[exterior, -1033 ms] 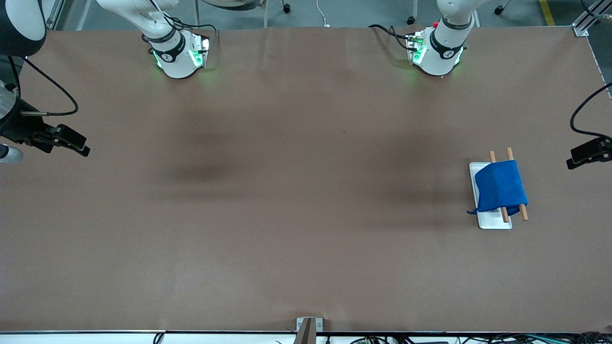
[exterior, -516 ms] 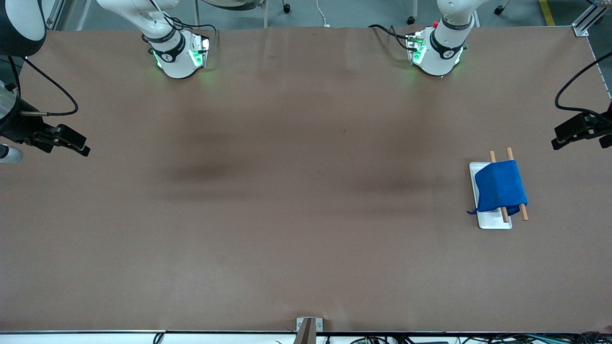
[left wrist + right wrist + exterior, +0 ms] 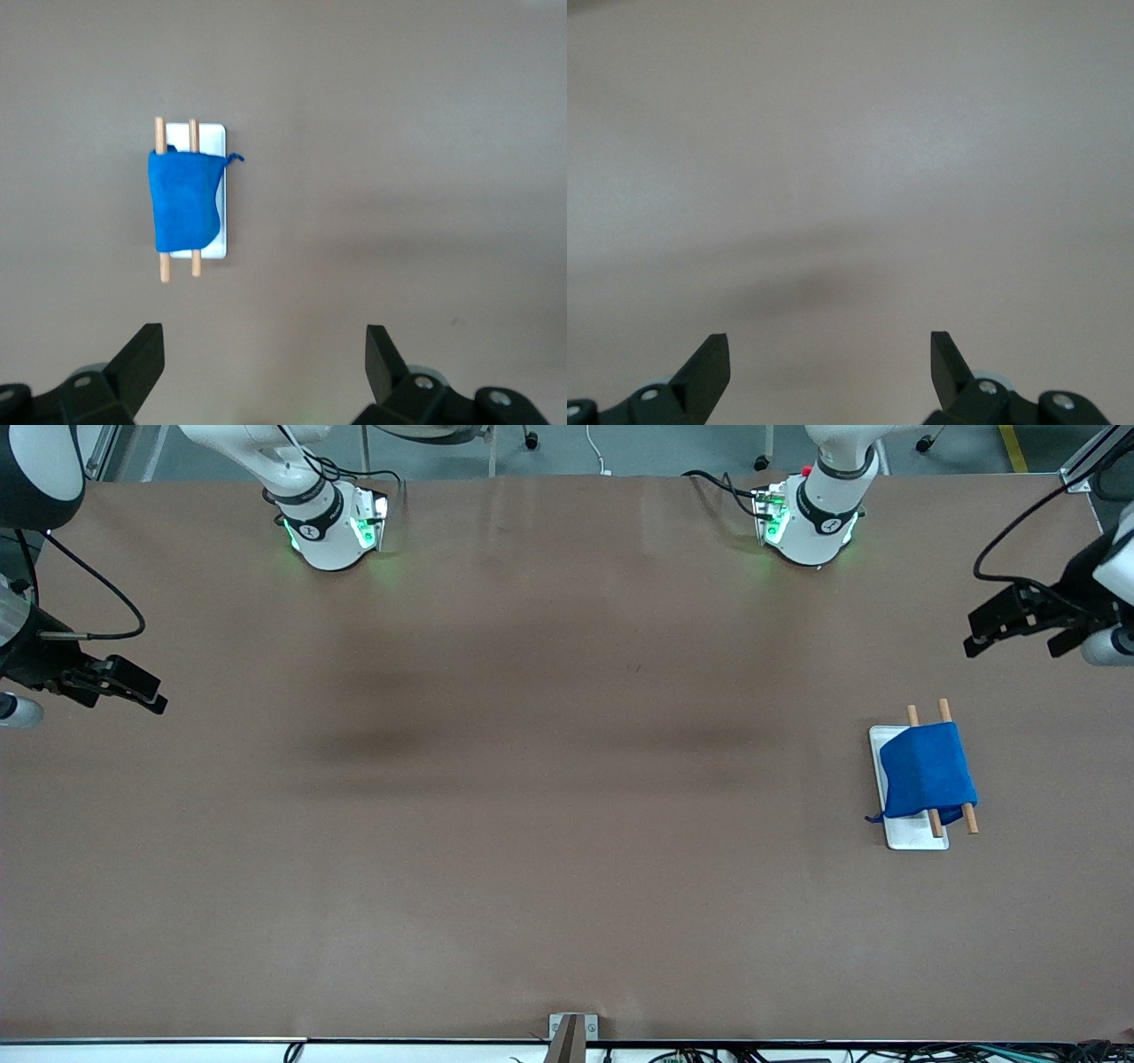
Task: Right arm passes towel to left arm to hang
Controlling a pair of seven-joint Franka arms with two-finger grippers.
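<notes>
Front view first: nearest to that camera you have a small grey bracket [image 3: 567, 1036] at the table's edge, about midway along it. Farther up, toward the left arm's end of the brown table [image 3: 532, 824], you will find the towel [image 3: 928, 771]. It is draped over two wooden rods [image 3: 951, 766] that lie side by side above a white tray [image 3: 905, 836]. The blue cloth covers the middle of both rods, and their bare ends stick out at each end of it. A small loop tag shows at the towel's corner, on the edge of the tray that faces the right arm's end.

Your left gripper [image 3: 1001, 622] is up in the air over the table edge at the left arm's end, well apart from the towel and touching nothing. In the left wrist view its two black fingers [image 3: 142, 359] stand wide apart with only bare table between them, and the towel [image 3: 183, 200], rods [image 3: 165, 266] and tray [image 3: 213, 142] lie farther off ahead of the fingertips.

Your right gripper [image 3: 133, 689] hangs over the table edge at the right arm's end, where that arm waits. In the right wrist view its fingers [image 3: 707, 363] are likewise spread wide, holding nothing, over plain table surface.

Farthest from the front camera, both arm bases [image 3: 330, 531] stand along the table's edge, with green lights on them.
</notes>
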